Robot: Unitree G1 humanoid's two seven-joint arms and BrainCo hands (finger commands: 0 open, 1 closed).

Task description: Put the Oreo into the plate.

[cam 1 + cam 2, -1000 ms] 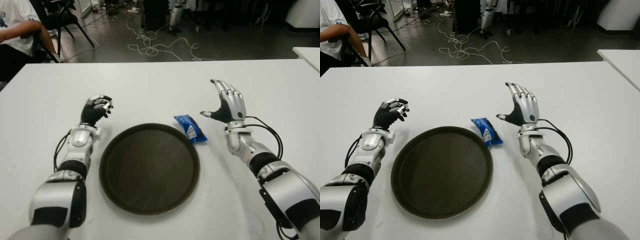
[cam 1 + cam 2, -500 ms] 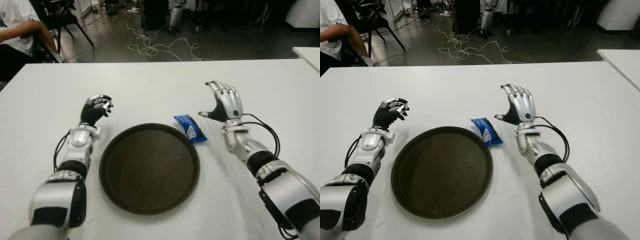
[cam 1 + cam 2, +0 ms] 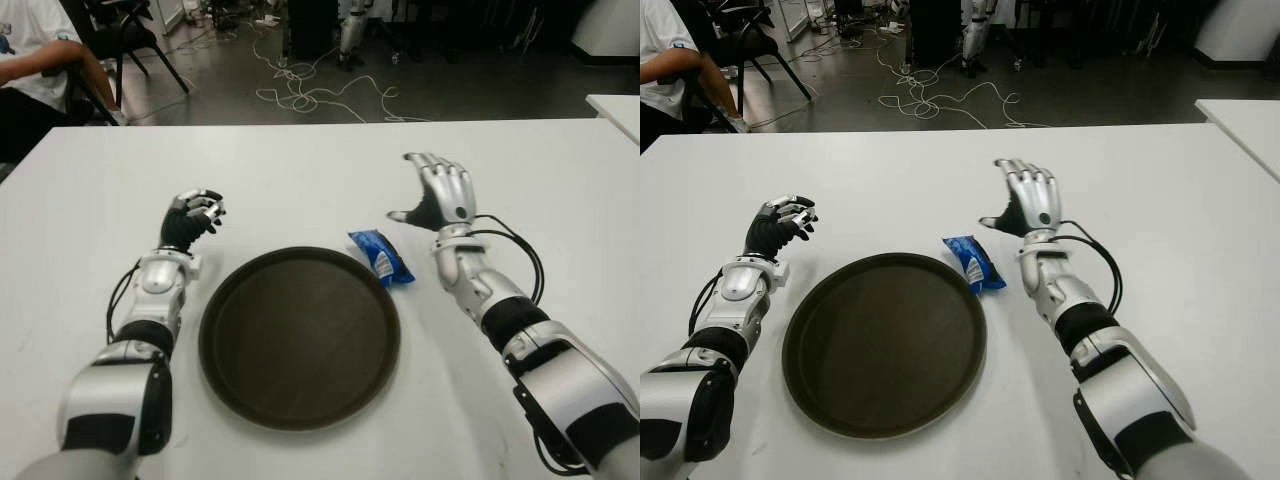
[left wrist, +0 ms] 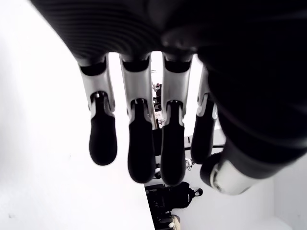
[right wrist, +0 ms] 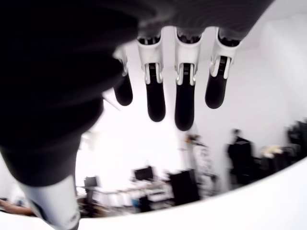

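The blue foil-wrapped Oreo packet (image 3: 381, 256) lies on your white table (image 3: 300, 170) at centre frame, touching the upper right rim of the round dark brown plate (image 3: 299, 338), which fills lower centre. Your right hand (image 3: 437, 195), right of the packet, is raised with fingers spread, holding nothing. Your left hand (image 3: 192, 219), at centre left, shows curled fingers gripping nothing.

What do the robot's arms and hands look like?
Both arms are shiny silver with black bands at the joints. The left hand and right hand have silver fingers with black tips and black palms. Thin black cables loop beside the wrists.
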